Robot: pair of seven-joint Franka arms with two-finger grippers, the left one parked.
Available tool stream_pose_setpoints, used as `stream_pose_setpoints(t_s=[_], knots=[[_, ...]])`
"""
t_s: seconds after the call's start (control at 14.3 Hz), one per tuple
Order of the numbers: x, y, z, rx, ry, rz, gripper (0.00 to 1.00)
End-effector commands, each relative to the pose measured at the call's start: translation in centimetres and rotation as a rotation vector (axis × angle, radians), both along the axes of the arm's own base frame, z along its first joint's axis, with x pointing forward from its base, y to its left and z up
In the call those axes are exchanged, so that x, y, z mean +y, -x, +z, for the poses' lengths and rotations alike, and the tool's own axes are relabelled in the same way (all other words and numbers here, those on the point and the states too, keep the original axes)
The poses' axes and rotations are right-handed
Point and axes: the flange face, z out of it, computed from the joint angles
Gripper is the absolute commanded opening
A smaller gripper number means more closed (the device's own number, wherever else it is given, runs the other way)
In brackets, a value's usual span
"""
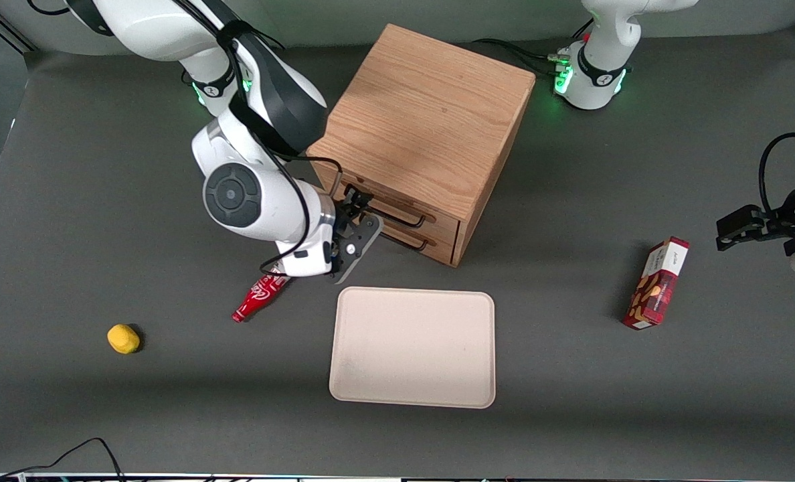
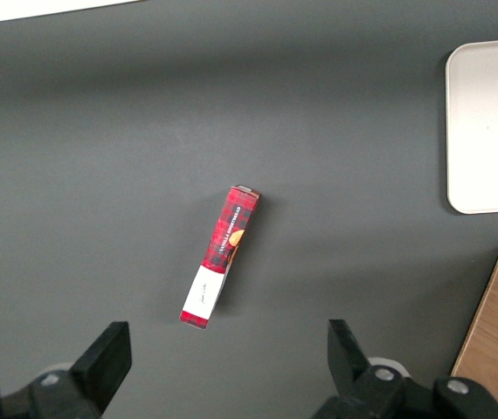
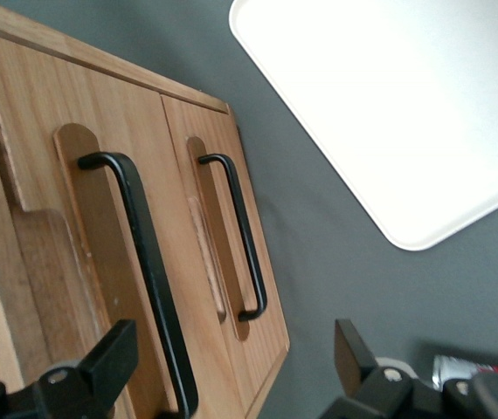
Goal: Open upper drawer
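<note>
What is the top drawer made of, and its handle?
The upper drawer looks like light oak with a matte finish: grain lines show. Its handle seems thin black metal wire, slightly glossy, though coated plastic is possible. The pincer is open right at it.

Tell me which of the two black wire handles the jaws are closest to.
The upper drawer's handle, directly under the cabinet top; the open gripper straddles it.

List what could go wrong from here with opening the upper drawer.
The open pincer sits at the end of the upper drawer's handle, so it may close off-centre and slip. The lower drawer's handle is close by; a small drop could grab it instead. The tray lies in front, possibly crowding the pull.
</note>
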Motion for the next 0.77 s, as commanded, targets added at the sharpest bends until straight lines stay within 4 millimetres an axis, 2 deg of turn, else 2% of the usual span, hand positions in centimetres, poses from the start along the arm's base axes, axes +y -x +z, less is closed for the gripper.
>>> stream_pose_setpoints(t_s=[0.0,0.28,0.49,0.7], knots=[[1.4,0.3,-0.1,-0.008,-0.033,0.028,1.0],[2.9,1.3,-2.4,0.006,-0.033,0.049,1.0],[2.8,1.4,-3.2,0.01,-0.025,0.05,1.0],[2.7,1.1,-4.9,-0.007,0.0,0.052,1.0]])
